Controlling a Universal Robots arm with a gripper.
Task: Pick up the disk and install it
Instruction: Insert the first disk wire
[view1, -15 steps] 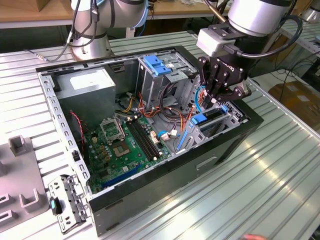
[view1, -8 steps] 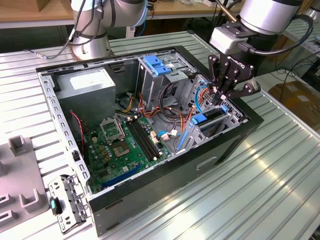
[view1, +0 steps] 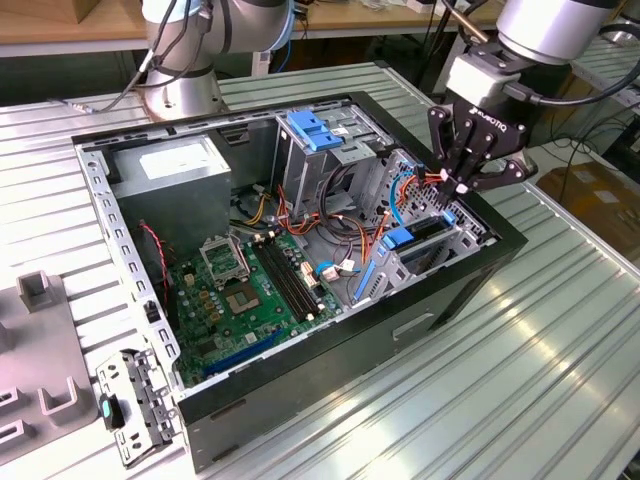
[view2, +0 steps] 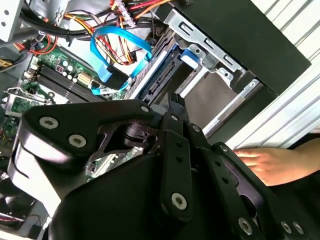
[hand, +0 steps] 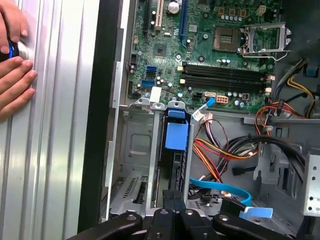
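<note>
Reaching down over the front corner of the open black computer case (view1: 330, 370), the jaws stand drawn close together and do not hold the flat dark metal disk with blue plastic side rails (hand: 170, 165). The disk stands on its edge inside the grey sheet-metal drive cage (hand: 132, 150). Its blue pull tab (hand: 176, 135) is at the end turned to the green motherboard (hand: 210, 55).

From this I judge that the picking up is done and the installing is far along, because the disk is in the cage and not on the counter. What is left, I think, is the final seating.

Just beside the cage lie a light-blue flat cable (hand: 222, 189) and a bundle of orange, red and yellow wires (hand: 220, 150). I cannot see any of them joined to the disk. A person's hand (hand: 12, 85) rests on the ribbed metal counter (view1: 560, 330), outside the case wall.

Whether the jaws touch the disk is hidden by their own black body in both wrist views. The lower part of the disk is hidden in the cage, and I cannot tell if the rails are locked.
</note>
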